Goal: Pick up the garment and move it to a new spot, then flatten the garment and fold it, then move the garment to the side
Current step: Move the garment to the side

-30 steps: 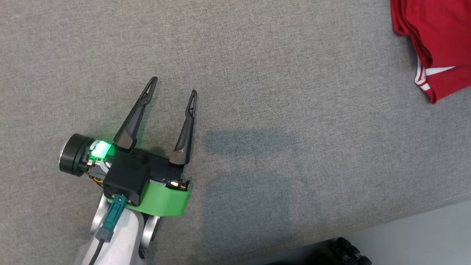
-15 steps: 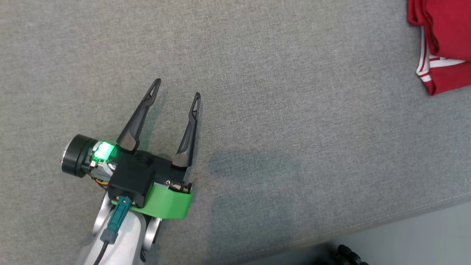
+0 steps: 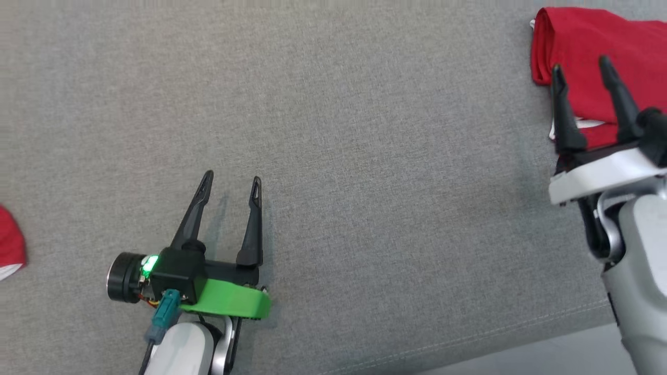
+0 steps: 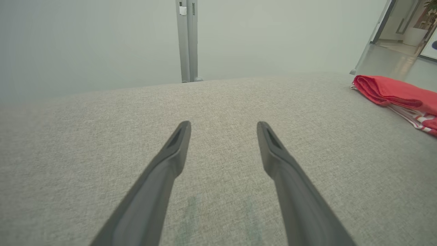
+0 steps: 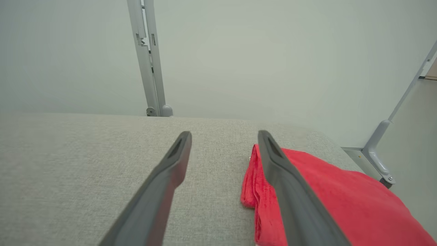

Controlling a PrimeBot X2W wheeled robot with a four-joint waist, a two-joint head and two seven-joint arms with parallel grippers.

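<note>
Both jaws wide and empty
Folded red garment lies on the worktop at right jaws' tips, well apart from left jaws.

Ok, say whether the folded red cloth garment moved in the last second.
Cannot tell: the head camera shifted; garment still lies back from the grey cushion's front seam.

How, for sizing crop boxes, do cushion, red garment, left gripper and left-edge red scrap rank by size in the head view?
1. cushion
2. red garment and left gripper: alike; garment cut off by the frame, so unranked
3. red scrap
</note>
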